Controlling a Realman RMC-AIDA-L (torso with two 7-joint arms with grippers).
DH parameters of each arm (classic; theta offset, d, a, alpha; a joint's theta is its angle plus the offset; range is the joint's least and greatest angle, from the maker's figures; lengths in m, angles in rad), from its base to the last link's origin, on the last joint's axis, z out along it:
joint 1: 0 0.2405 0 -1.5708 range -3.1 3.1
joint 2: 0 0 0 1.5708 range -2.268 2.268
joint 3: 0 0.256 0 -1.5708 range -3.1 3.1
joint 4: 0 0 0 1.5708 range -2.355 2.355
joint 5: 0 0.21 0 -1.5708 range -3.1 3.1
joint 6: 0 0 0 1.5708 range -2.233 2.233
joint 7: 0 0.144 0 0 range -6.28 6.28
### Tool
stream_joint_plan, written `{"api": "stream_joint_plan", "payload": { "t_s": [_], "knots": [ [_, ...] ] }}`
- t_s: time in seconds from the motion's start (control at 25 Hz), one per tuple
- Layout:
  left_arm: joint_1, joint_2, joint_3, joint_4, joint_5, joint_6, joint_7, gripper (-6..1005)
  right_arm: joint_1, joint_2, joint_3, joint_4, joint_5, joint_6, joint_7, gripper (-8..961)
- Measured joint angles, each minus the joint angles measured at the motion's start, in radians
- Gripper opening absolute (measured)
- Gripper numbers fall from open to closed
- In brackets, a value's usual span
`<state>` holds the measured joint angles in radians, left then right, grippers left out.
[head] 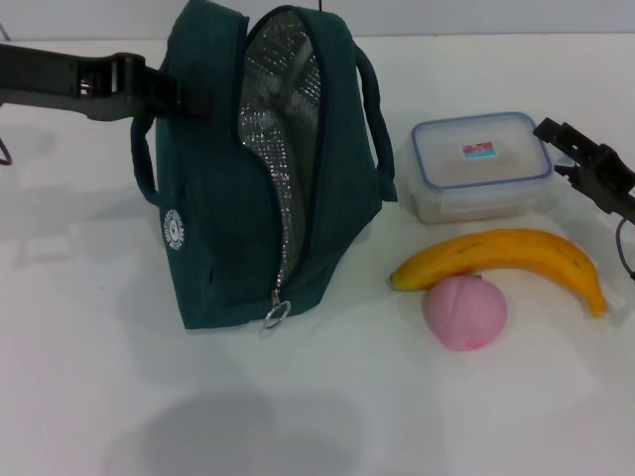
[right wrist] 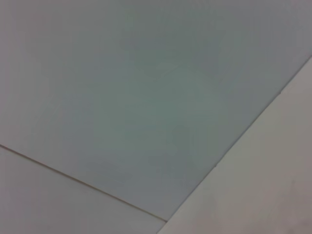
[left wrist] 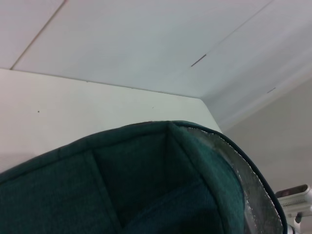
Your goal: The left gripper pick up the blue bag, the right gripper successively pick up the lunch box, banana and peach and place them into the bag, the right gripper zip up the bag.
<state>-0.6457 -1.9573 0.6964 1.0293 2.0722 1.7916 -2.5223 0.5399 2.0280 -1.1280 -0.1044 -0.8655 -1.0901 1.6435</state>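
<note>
Bag held open, nothing packed yet

I had the dark teal fabric bag (head: pixel 248 169) with silver lining unzipped at 11 o'clock, left gripper (head: pixel 174 94) clamped on its side. The clear lidded lunch box (head: pixel 481 164), yellow banana (head: pixel 506 260) and pink peach (head: pixel 464 311) lay outside at 3 o'clock. My right gripper was open; only my left wrist view showed the bag's top.

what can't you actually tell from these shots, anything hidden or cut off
- Inside of the blue bag: in the head view only a slice of silver lining shows through the open zip; its own walls hide the rest.
- Left hand: the bag hides its fingertips.
- Right hand: partly cut off by the picture's edge, beside the lunch box.
- Lunch box contents: lid too cloudy.
- Right wrist view: only blank surfaces.
</note>
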Motion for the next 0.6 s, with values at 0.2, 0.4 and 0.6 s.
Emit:
{"api": "stream_joint_plan", "payload": {
  "t_s": [0.2, 0.4, 0.6],
  "knots": [
    [-0.002, 0.0, 0.0, 0.0, 0.0, 0.0, 0.001, 41, 0.029, 0.0, -0.007, 0.004, -0.005, 0.018, 0.018, 711],
    [-0.003, 0.0, 0.0, 0.0, 0.0, 0.0, 0.003, 41, 0.048, 0.0, -0.012, 0.012, -0.005, 0.02, 0.021, 708],
    [-0.003, 0.0, 0.0, 0.0, 0.0, 0.0, 0.011, 42, 0.052, 0.0, -0.012, 0.012, -0.004, 0.008, 0.021, 704]
  ]
}}
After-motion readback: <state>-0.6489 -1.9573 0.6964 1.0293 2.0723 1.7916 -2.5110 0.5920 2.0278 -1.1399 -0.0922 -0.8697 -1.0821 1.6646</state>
